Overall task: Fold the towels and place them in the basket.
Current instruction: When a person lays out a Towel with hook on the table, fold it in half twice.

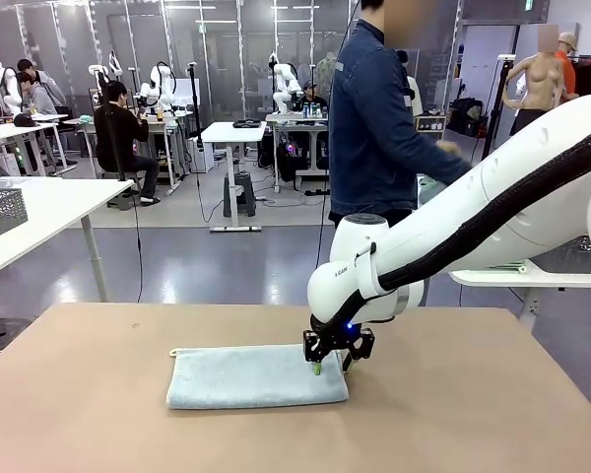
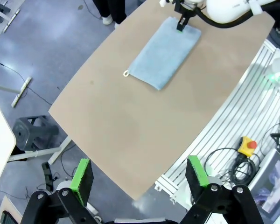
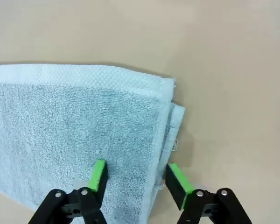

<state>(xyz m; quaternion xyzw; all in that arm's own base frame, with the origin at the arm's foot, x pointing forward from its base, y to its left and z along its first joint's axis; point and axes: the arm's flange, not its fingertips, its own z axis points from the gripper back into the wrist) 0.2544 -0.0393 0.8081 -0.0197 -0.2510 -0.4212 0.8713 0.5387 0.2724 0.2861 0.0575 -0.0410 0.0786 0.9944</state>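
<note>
Left gripper (image 2: pixel 139 173): high above the table (image 2: pixel 130 135), near its edge, fingers wide apart, nothing between them. Left of centre on the table: pale blue towel (image 1: pixel 256 376), folded into a long flat strip, small loop at its left corner. At the strip's right end: right gripper (image 1: pixel 333 369), down at the cloth, fingers apart, one pad on the towel, the other just off its edge. Beyond the far side: a person (image 1: pixel 374 118), standing.

One short line of small dark print stands on the white wrist housing of the right arm (image 1: pixel 347 258), seen from the front, but its letters are too small to make out. No other text, label or number is legible.
</note>
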